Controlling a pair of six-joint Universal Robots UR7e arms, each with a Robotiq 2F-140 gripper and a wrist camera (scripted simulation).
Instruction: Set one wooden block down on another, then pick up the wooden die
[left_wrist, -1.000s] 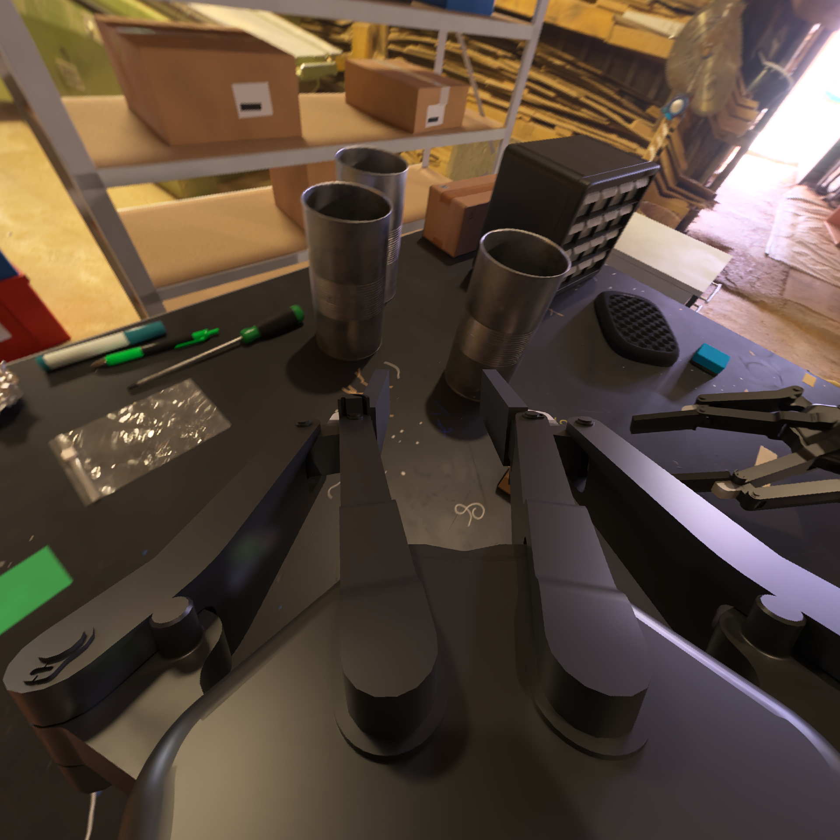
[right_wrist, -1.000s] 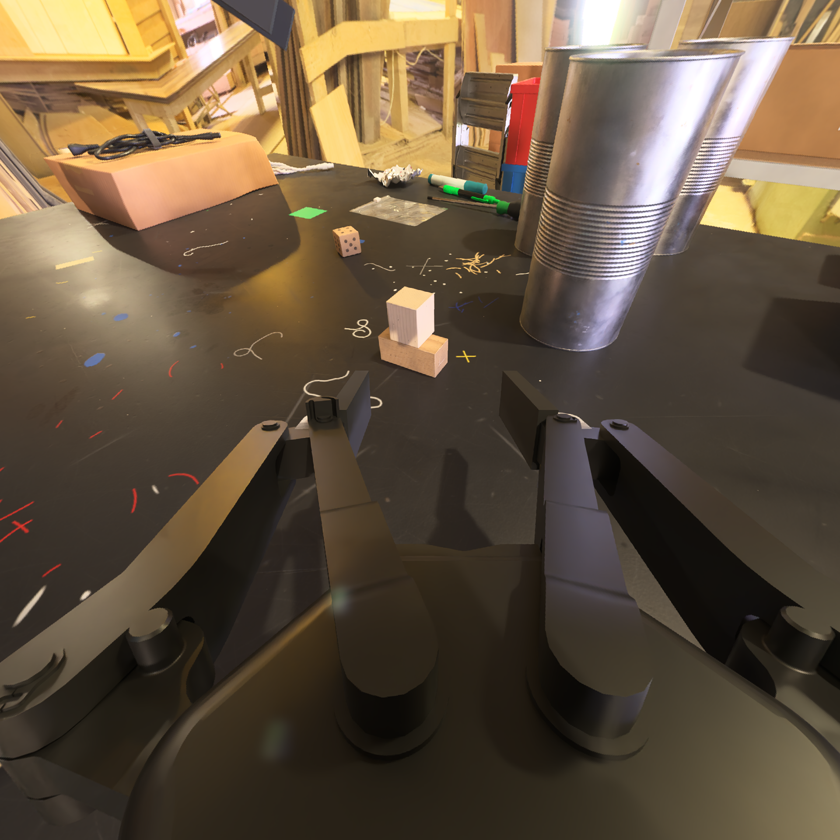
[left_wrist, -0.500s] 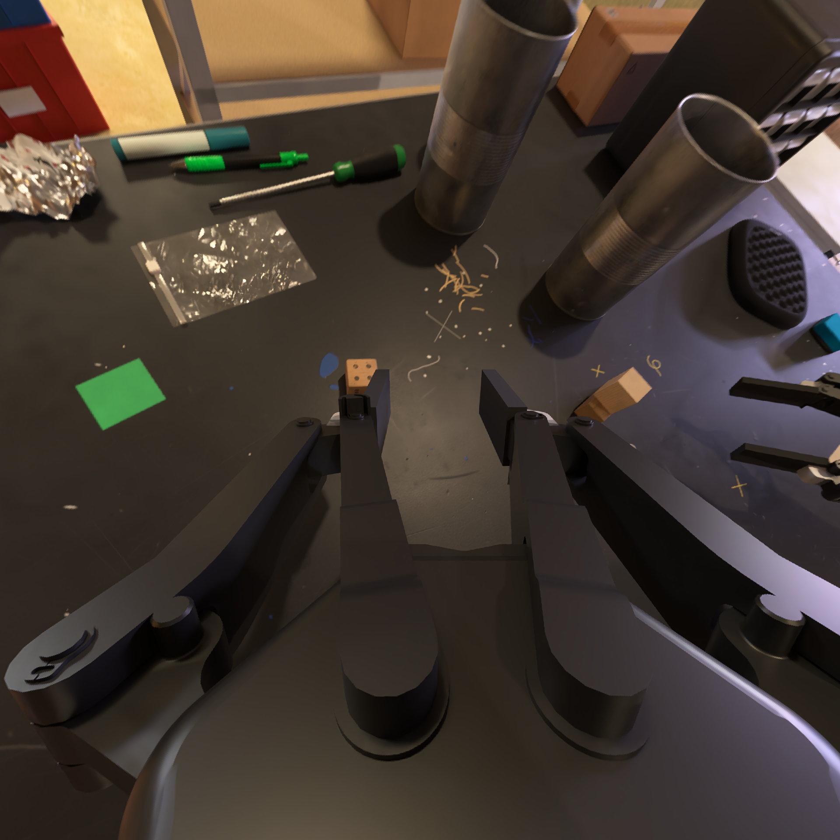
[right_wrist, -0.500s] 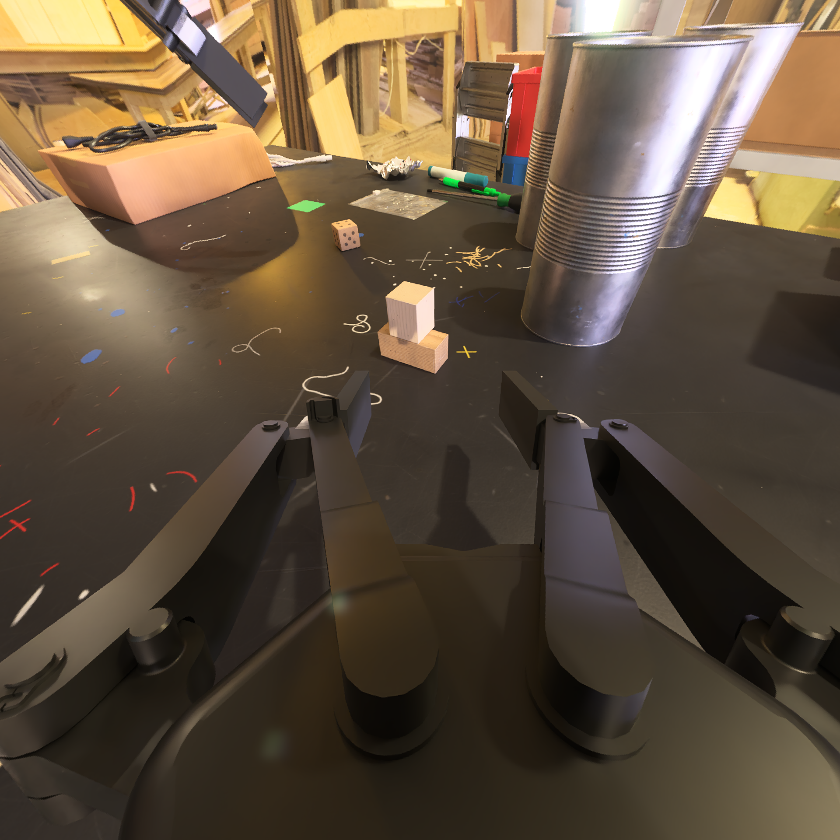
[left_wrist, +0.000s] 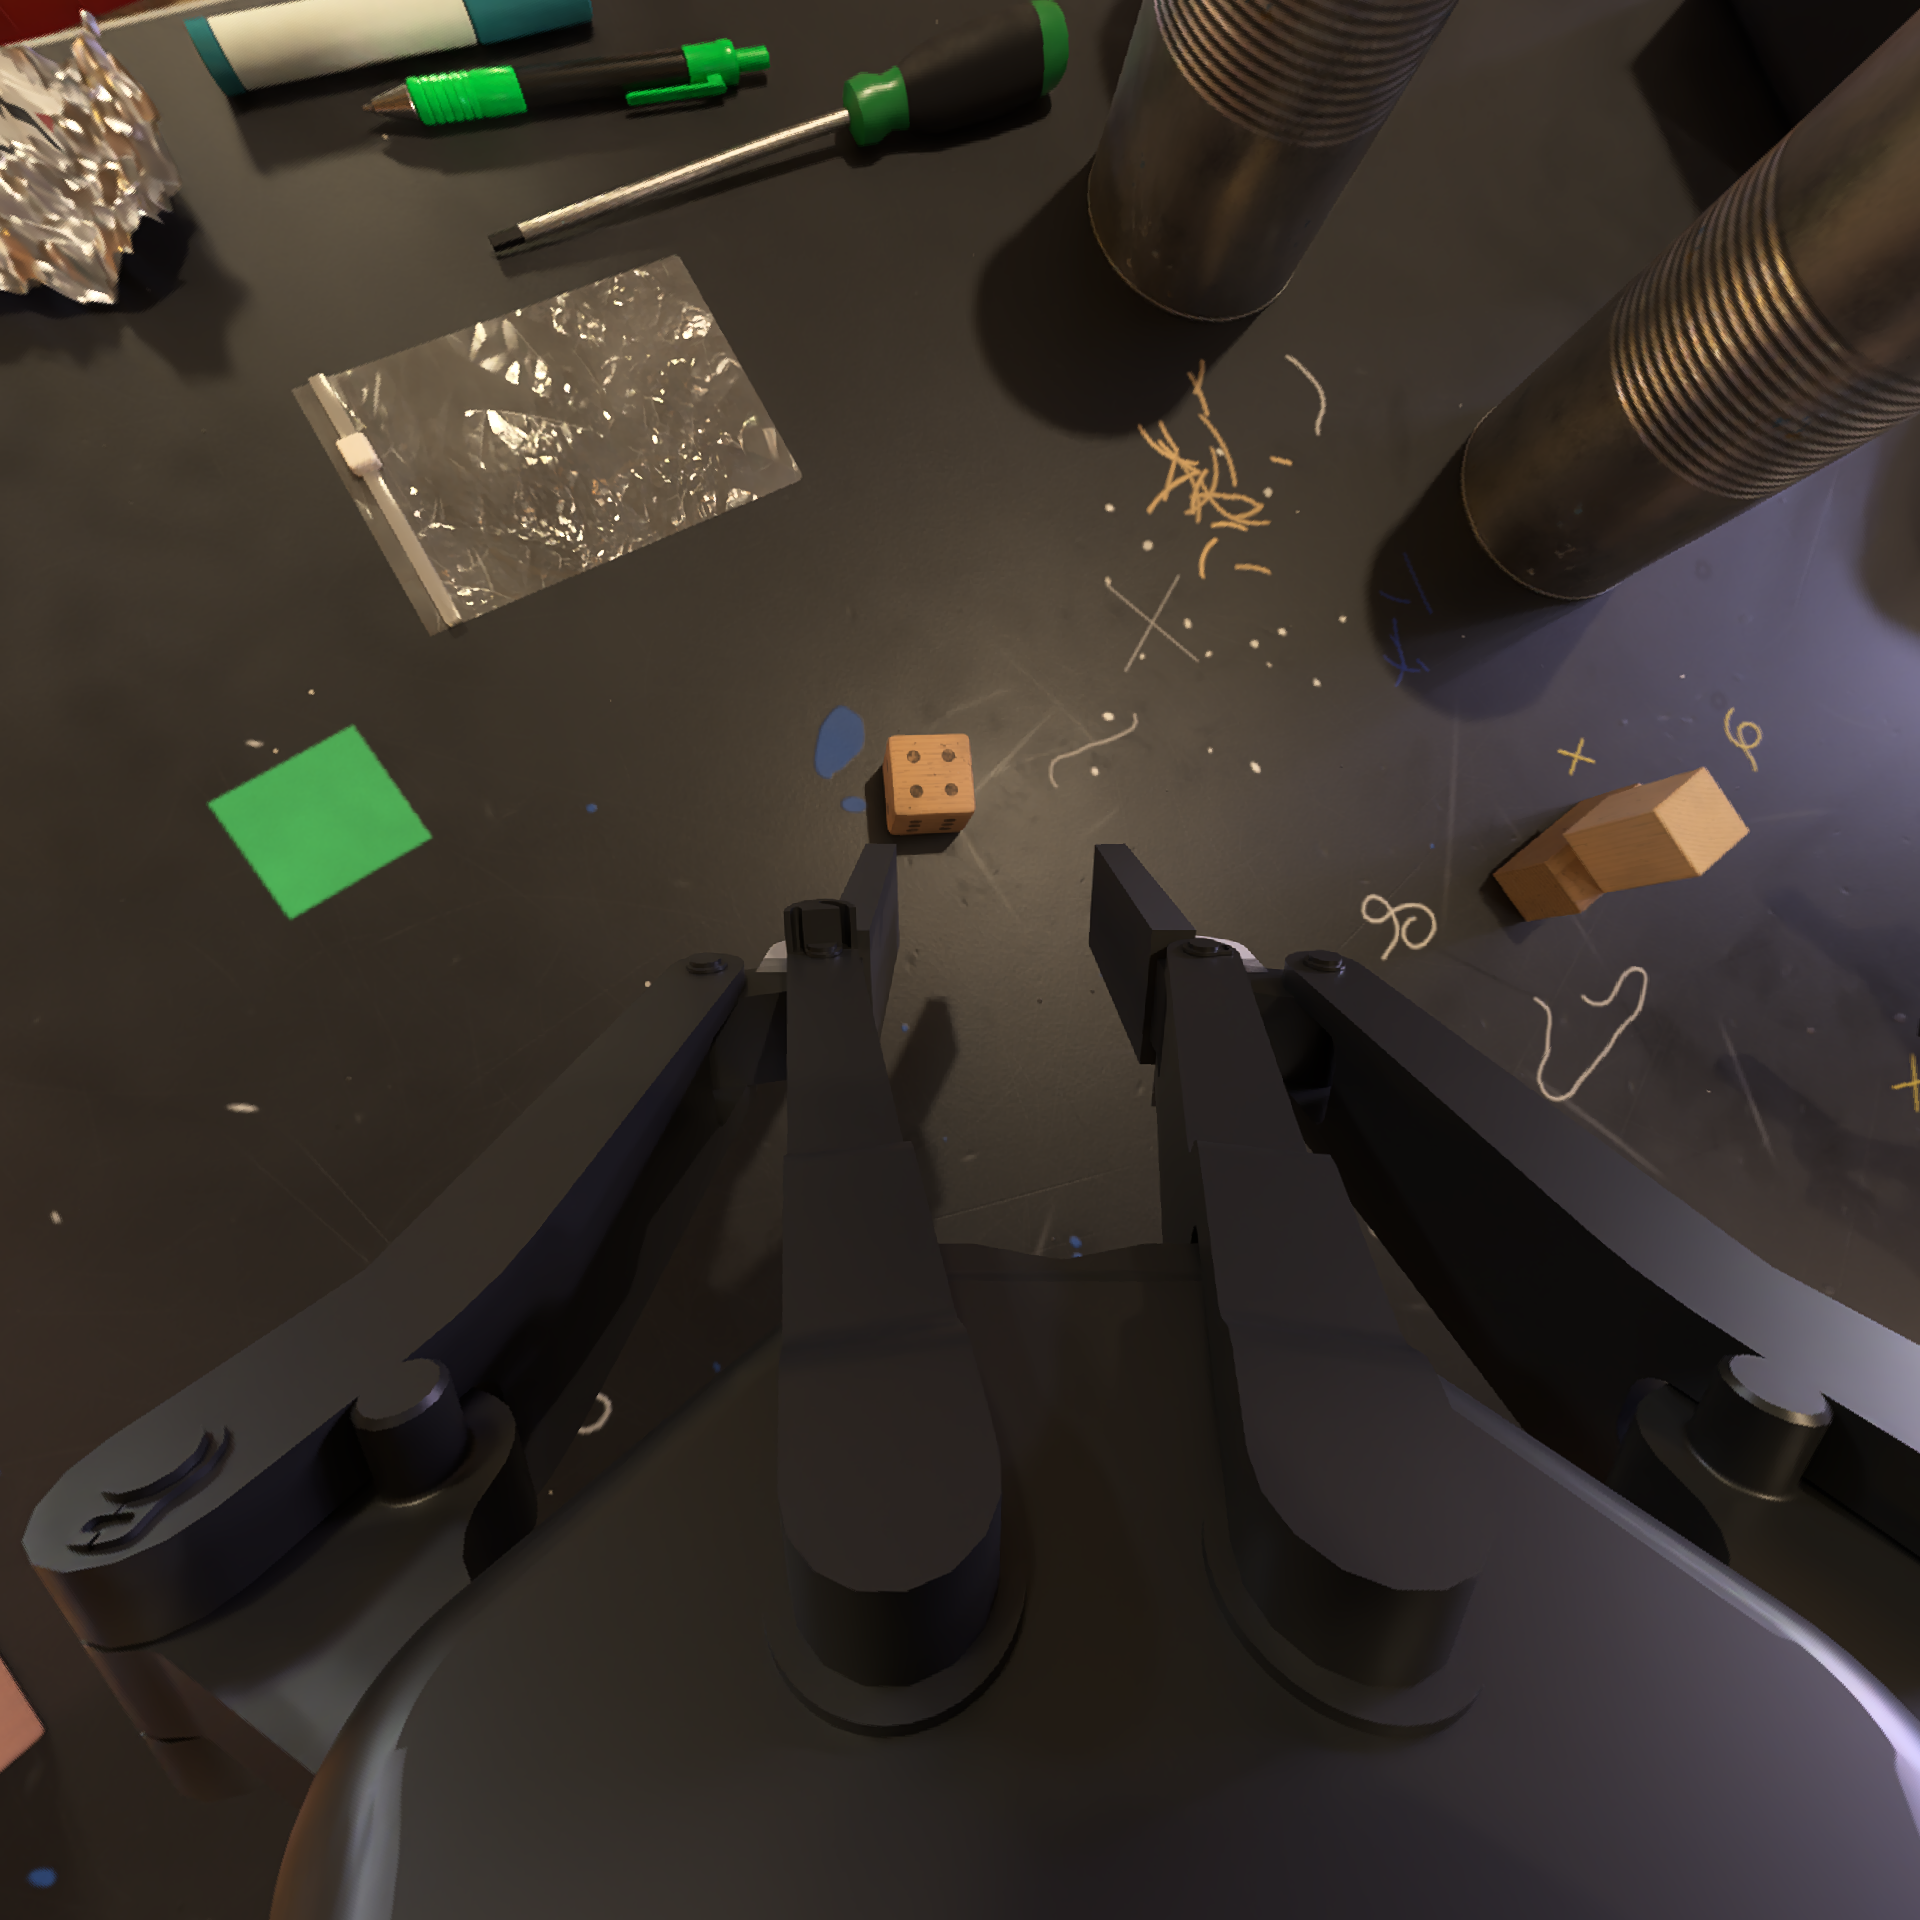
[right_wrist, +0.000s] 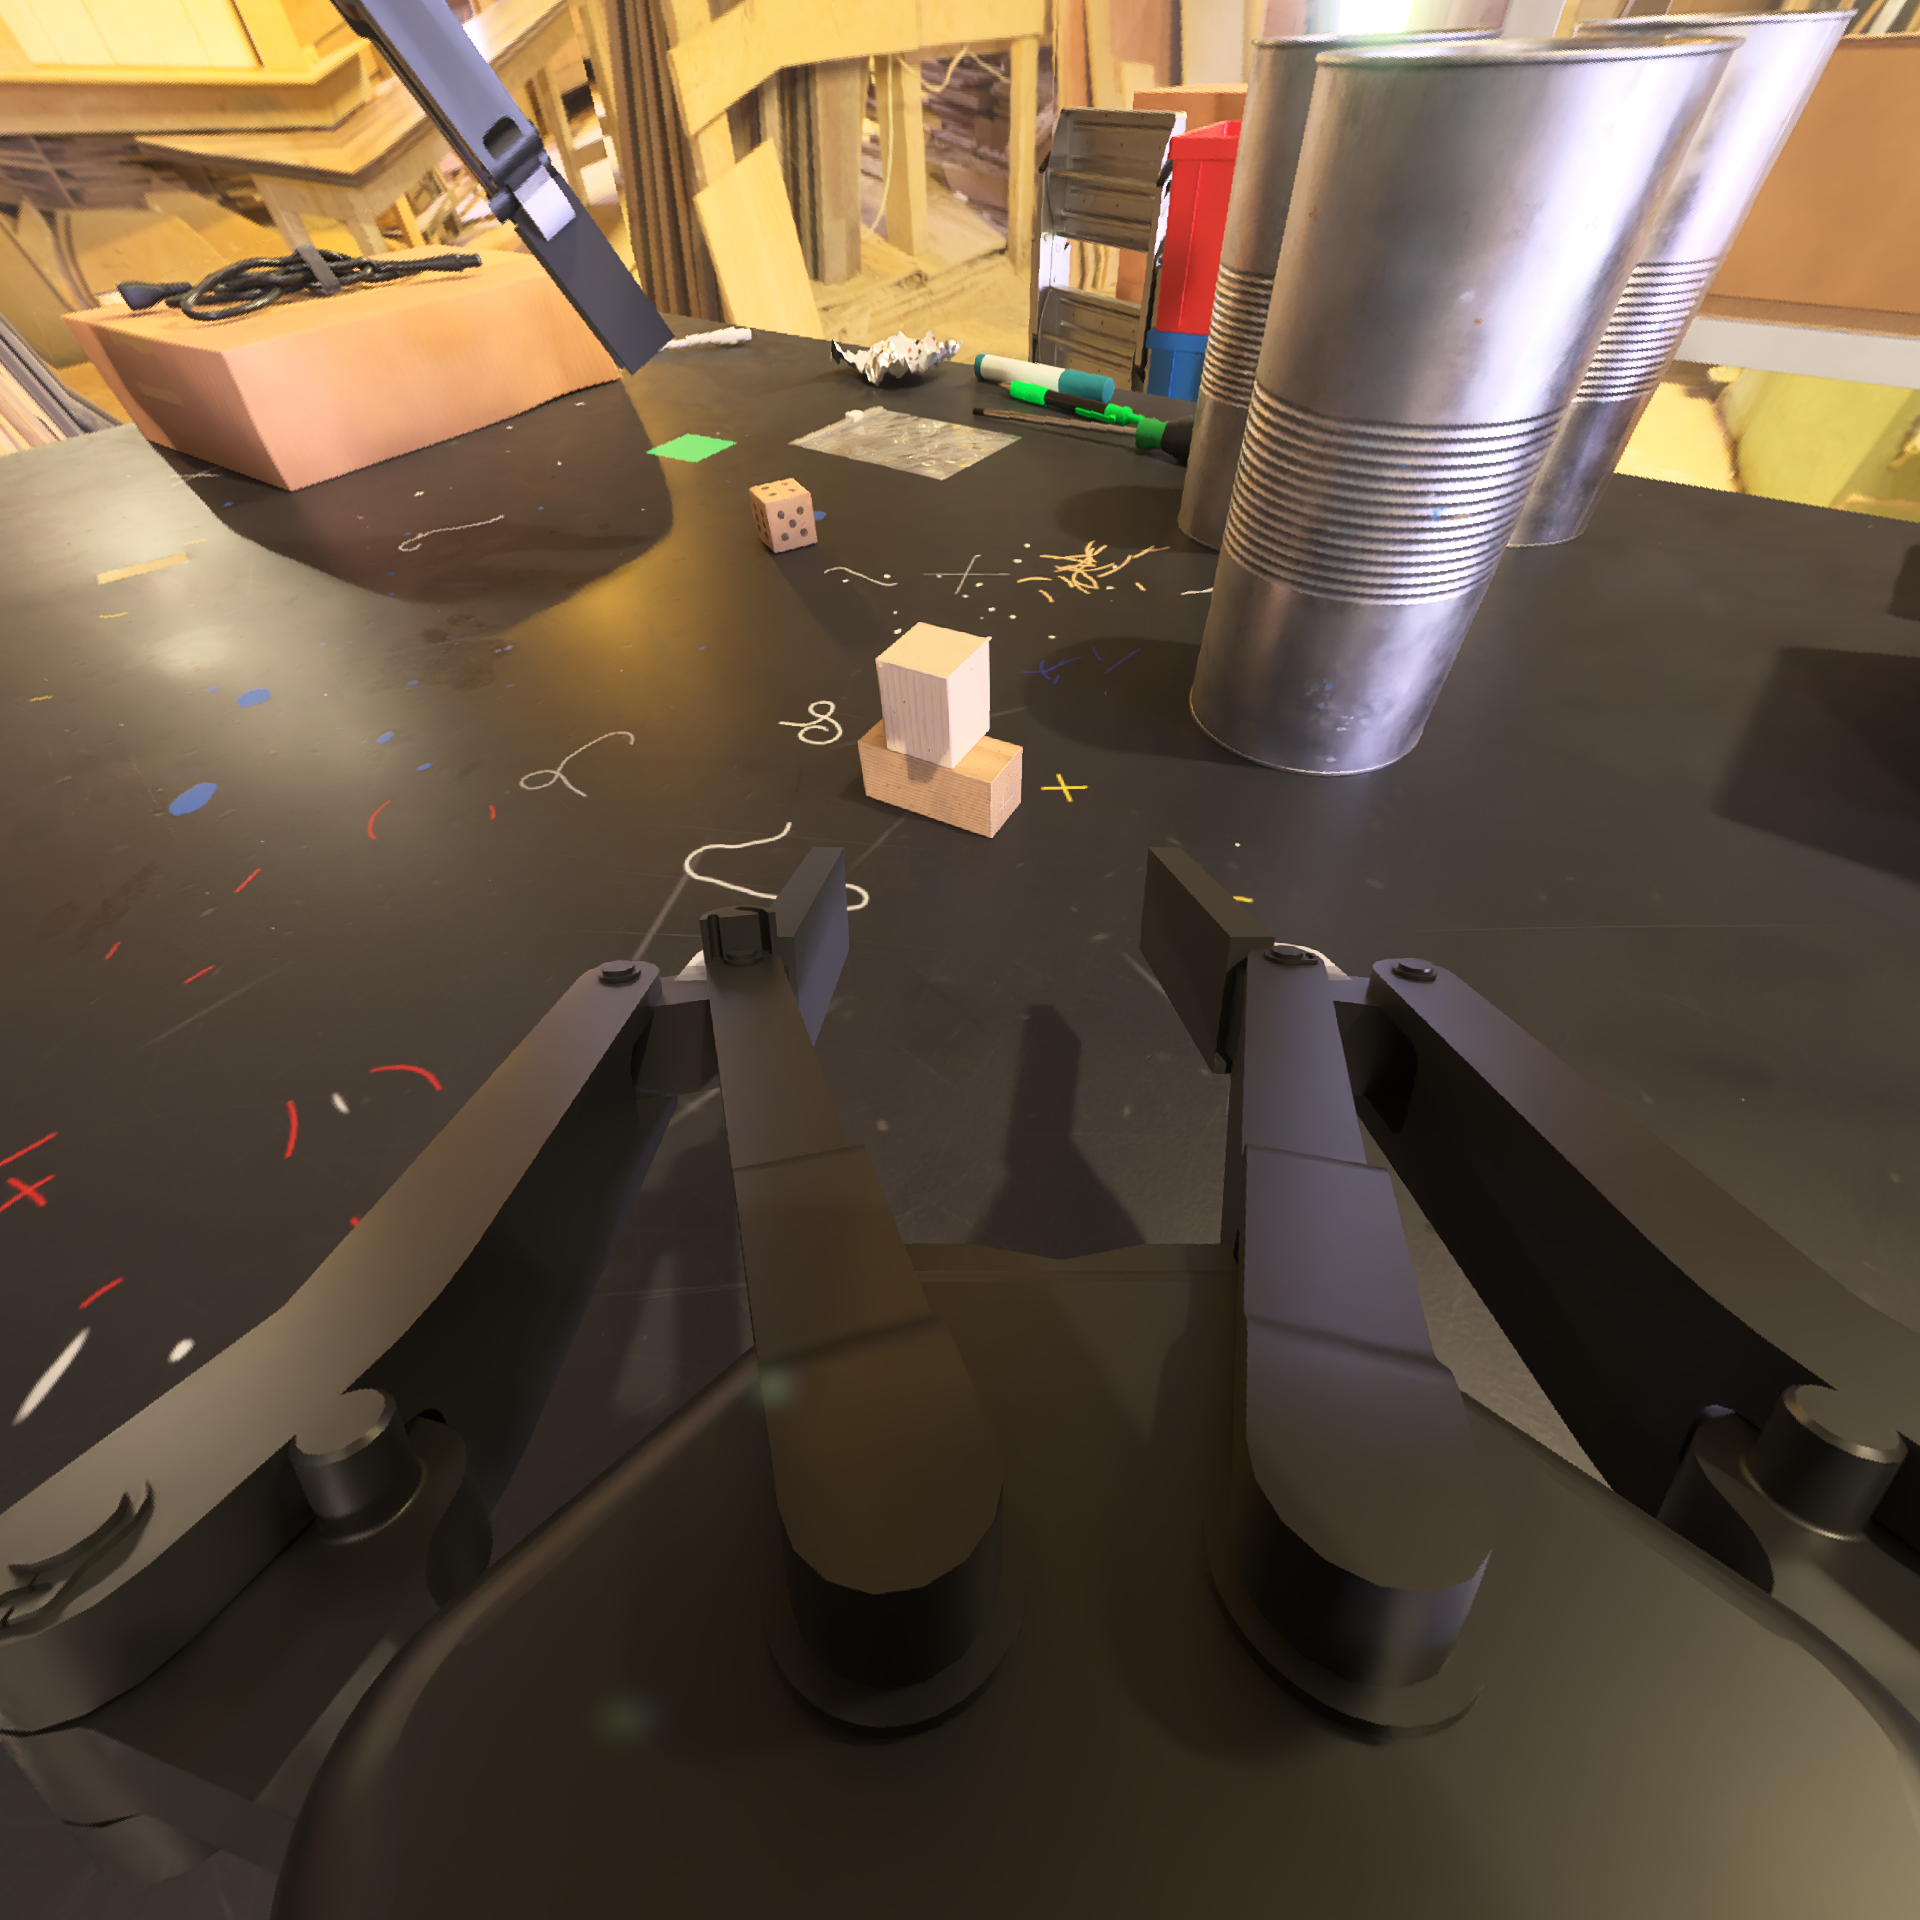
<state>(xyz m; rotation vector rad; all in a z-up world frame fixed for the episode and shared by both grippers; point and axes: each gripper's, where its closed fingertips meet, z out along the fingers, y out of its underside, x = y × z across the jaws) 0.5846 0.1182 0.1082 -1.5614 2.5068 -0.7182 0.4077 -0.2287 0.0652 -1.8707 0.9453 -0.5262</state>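
A small wooden die (left_wrist: 928, 781) lies on the black table, just beyond my left gripper (left_wrist: 992, 899), which is open and empty above it. The die also shows in the right wrist view (right_wrist: 784, 513). A pale wooden cube (right_wrist: 933, 693) stands on a flatter wooden block (right_wrist: 940, 782); the stack also shows in the left wrist view (left_wrist: 1621, 844) at the right. My right gripper (right_wrist: 992, 914) is open and empty, a little short of the stack. Part of the left arm (right_wrist: 509, 177) shows in the right wrist view at the upper left.
Tall metal cans (right_wrist: 1434, 395) (left_wrist: 1236, 145) stand behind the blocks. A plastic bag (left_wrist: 545, 436), a green square (left_wrist: 317, 821), a screwdriver (left_wrist: 790, 130), a pen (left_wrist: 582, 88), a marker (left_wrist: 384, 26) and crumpled foil (left_wrist: 73, 197) lie at the left. A pink box (right_wrist: 332, 353) with a cable sits at the far left.
The left gripper has swung down and forward toward the die, which now lies just ahead of its fingertips. The right gripper has barely moved. Both stay open.
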